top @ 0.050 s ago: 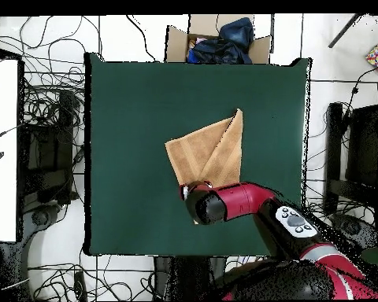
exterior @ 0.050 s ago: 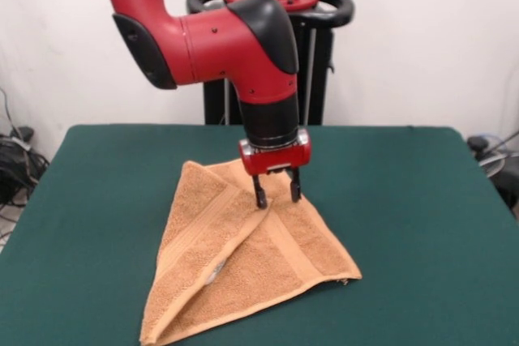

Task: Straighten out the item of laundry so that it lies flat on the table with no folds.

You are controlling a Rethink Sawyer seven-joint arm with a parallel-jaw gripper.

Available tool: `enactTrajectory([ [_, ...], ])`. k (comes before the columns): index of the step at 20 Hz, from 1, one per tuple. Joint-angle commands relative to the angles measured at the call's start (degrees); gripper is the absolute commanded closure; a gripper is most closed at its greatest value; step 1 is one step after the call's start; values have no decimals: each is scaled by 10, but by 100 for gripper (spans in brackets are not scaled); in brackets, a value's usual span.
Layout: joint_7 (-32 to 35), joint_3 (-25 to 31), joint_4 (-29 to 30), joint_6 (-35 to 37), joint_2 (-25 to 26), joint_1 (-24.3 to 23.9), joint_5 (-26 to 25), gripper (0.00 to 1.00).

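My claw hangs straight down over the towel, its two dark fingers spread apart with a clear gap between them. The tips sit right at the cloth, on the raised crease near the towel's far end; I cannot tell whether they press into it or only touch it. Nothing is caught between them.

The towel lies near the middle of the table, folded over itself into a rough triangle. In the front view its long axis runs from the narrow end under my claw toward the near edge, fanning wide there, with one corner low at the left and another out at the right. A woven band runs along the left flap, and a second band crosses the right flap diagonally. A small pale spot, perhaps a tag, shows at the central fold.

From overhead, my arm covers the towel's end nearest my base, and the head of my claw shows there. The towel's bottom left corner meets the front picture's lower edge.
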Motion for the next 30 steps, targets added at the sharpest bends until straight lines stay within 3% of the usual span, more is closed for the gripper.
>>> enactTrajectory([
  [1,-33,19,-79,50,17,-13,-13,0],
  [5,9,-23,-84,-2,-5,22,-36,0],
  [30,4,-49,-98,17,-31,44,-30,0],
])
